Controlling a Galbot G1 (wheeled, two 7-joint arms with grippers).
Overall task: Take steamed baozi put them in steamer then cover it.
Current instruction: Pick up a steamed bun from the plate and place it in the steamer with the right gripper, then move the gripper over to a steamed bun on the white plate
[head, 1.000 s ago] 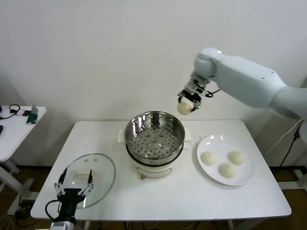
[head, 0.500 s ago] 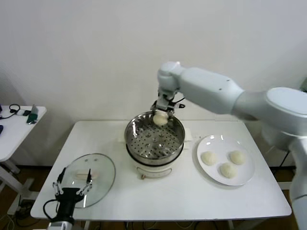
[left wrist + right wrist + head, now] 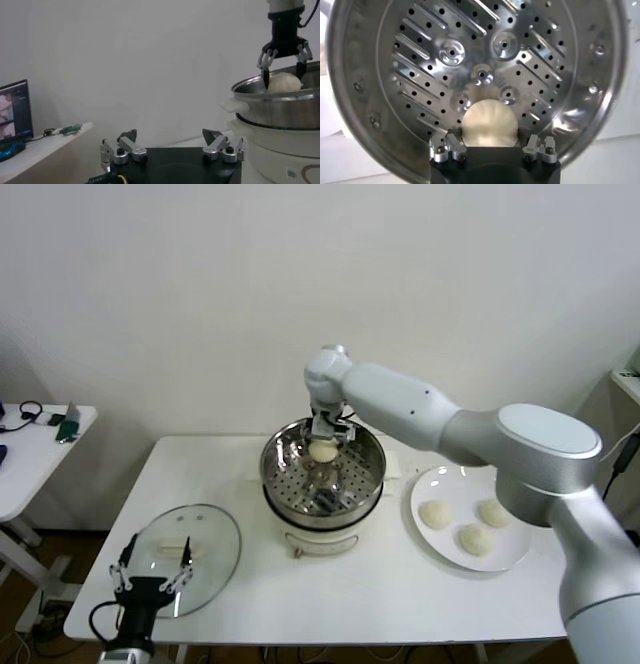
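Observation:
My right gripper (image 3: 323,448) is shut on one cream-white baozi (image 3: 322,451) and holds it just inside the rim of the shiny steel steamer (image 3: 290,446), above its perforated bottom. In the right wrist view the baozi (image 3: 489,126) sits between the fingers over the steamer (image 3: 435,65). Three more baozi (image 3: 434,514) lie on the white plate (image 3: 510,560) to the right. The glass cover (image 3: 215,556) lies flat at the table's front left. My left gripper (image 3: 153,577) is open and empty at the cover's near edge.
A white side table (image 3: 30,454) with small items stands at the far left. The steamer sits on a white pot base (image 3: 322,539) at the table's middle. The left wrist view shows the steamer (image 3: 280,107) and my right gripper (image 3: 283,65) beyond.
My right gripper has carried the baozi from high at the right, leftward and down into the steamer's mouth. The left arm has not moved.

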